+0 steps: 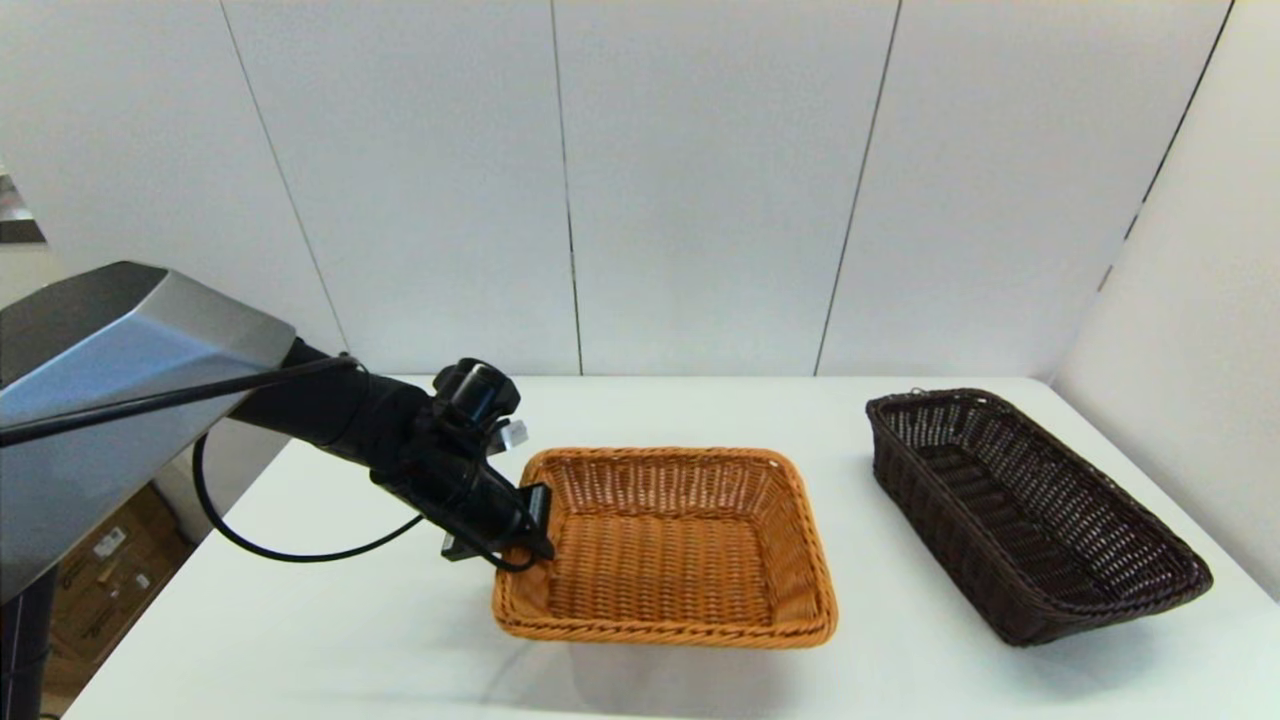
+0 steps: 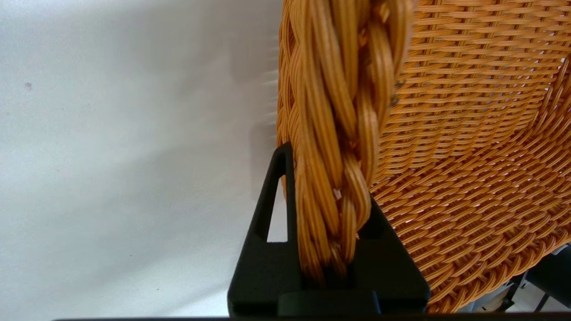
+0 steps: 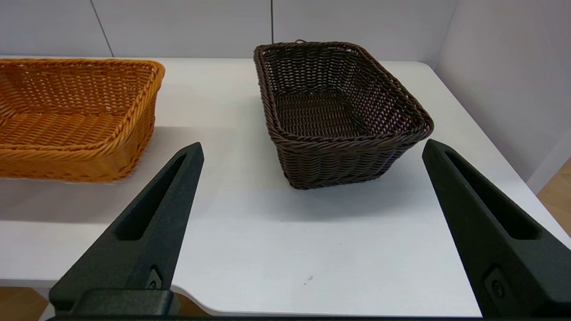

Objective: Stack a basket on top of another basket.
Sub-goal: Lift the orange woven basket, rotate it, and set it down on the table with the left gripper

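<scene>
Because the left tool (image 1: 535, 525) is clamped on the braided rim of the orange-tan rectangular woven wicker basket (image 1: 668, 545), one finger (image 2: 272, 209) outside the wall and the other inside, that basket looks lifted or tipped: the head view shows a shadow under its near edge, so it seems to hang a little clear of the white worktop (image 1: 330, 640). This suggests the tan basket is the one being carried, though the task could be met with either basket on top. Gripping a short wall near its middle lets the basket's weight hang to one side, so it may tilt or swing.

Well apart to the right sits the dark brown rectangular woven wicker basket (image 1: 1030, 510), flat on the worktop, angled, its far-right corner close to the side wall panel (image 1: 1190, 300) and its near corner close to the worktop's edge. Bare worktop lies between the two baskets, giving room for a sideways carry.

In its wrist view the right tool (image 3: 312, 209) hovers off the near edge with its fingers spread wide, holding nothing, facing the dark basket.
</scene>
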Controlling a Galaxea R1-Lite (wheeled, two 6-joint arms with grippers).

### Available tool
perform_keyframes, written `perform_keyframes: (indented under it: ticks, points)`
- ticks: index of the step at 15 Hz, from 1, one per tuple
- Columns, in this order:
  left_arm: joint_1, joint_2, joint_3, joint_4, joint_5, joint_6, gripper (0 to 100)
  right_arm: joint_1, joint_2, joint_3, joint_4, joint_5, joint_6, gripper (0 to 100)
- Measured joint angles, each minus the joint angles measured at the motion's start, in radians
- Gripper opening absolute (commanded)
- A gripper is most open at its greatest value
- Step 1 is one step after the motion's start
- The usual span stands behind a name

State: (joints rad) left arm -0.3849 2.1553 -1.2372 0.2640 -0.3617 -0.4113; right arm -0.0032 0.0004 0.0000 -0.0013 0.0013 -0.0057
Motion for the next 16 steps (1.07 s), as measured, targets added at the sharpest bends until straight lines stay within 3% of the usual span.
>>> perform_keyframes:
  ticks: [10,11,16]
  points:
    - [0.001,0.023,-0.031,-0.001,0.003,-0.064,0,0.000,0.000,0.000,0.000,0.000,0.000,100]
    - [0.001,0.023,-0.032,-0.001,0.004,-0.065,100,0.000,0.000,0.000,0.000,0.000,0.000,100]
    - [0.001,0.026,-0.032,-0.001,0.006,-0.080,100,0.000,0.000,0.000,0.000,0.000,0.000,100]
